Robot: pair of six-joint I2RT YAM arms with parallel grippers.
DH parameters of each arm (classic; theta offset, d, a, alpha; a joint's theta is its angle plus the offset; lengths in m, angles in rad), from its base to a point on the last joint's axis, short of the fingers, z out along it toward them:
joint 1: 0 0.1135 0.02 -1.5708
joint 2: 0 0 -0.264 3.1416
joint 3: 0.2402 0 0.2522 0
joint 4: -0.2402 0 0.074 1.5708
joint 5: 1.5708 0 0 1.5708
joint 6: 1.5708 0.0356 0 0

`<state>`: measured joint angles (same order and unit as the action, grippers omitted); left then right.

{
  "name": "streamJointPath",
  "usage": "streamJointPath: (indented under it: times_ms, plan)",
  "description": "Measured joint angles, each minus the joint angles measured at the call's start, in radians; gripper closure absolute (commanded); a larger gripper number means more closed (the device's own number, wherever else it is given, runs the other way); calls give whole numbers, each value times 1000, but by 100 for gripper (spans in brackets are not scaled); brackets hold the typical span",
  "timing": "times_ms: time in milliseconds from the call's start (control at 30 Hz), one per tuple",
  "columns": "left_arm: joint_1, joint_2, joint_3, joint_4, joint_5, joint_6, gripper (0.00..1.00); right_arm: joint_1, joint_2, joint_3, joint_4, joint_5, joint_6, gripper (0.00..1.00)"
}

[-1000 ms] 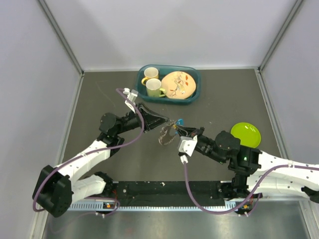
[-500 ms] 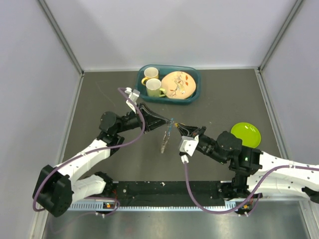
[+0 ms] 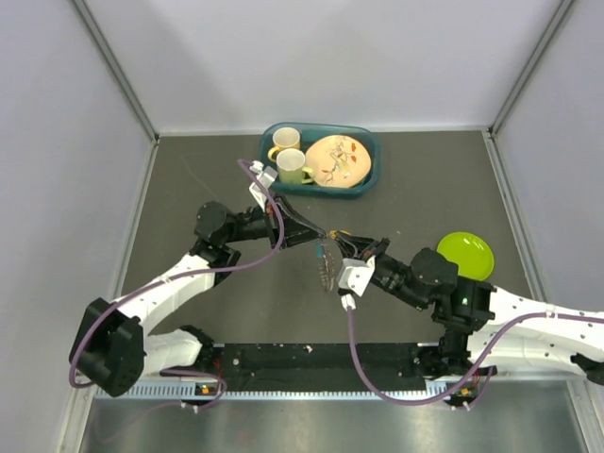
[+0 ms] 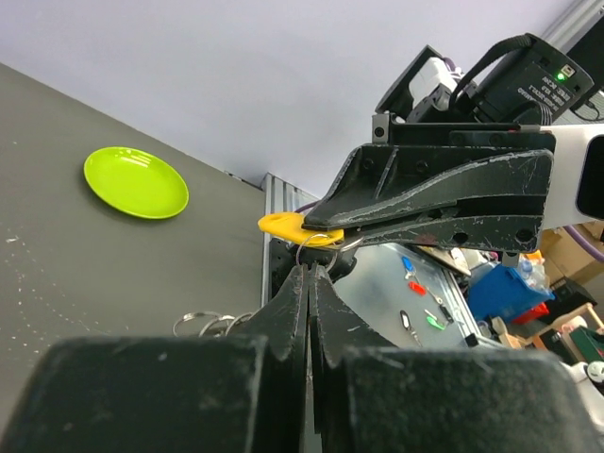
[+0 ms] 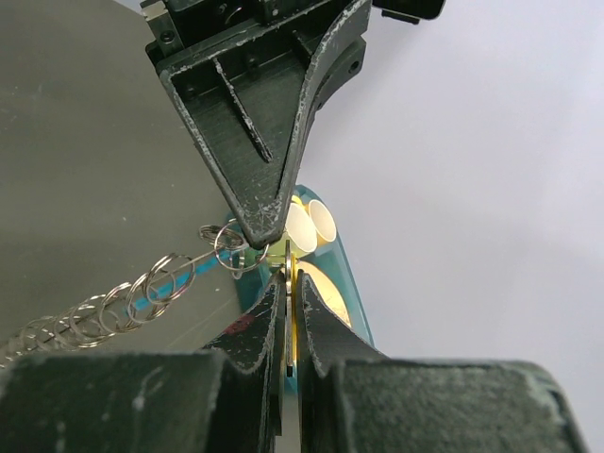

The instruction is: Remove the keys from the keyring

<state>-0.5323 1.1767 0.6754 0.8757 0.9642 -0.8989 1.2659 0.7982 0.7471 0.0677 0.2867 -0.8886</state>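
Note:
The keys [image 3: 327, 264] hang as a small silvery bunch between my two grippers above the table. My left gripper [image 3: 319, 233] is shut on the thin keyring [image 4: 316, 249] at its fingertips [image 4: 310, 270]. My right gripper [image 3: 340, 238] faces it tip to tip and is shut on the orange-yellow key head [image 4: 281, 226]; that key shows edge-on between its jaws [image 5: 288, 264]. In the right wrist view the keyring [image 5: 231, 247] sits at the left gripper's tip, and a chain of small rings [image 5: 104, 316] with a teal-blue piece [image 5: 156, 288] trails down from it.
A teal tray [image 3: 267, 142] at the back holds two yellow mugs [image 3: 293, 167] and a patterned plate [image 3: 337, 160]. A lime-green plate [image 3: 465, 255] lies on the table by the right arm. Grey walls close in the table's sides.
My left arm has shifted a little to the right. The hanging bunch has swung from left of the grippers to just beneath them. Both grippers stay shut, tip to tip.

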Motion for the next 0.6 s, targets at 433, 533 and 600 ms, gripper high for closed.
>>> streamJointPath:
  times_ms: [433,533,600]
  plan:
    - [1,125,75,103,101,-58,100,0,25,63,-69,9,34,100]
    - [2,154,85,159,125,-89,100,0,25,74,-84,21,48,100]
    - [5,177,87,214,143,-126,100,0,24,76,-93,33,62,100]
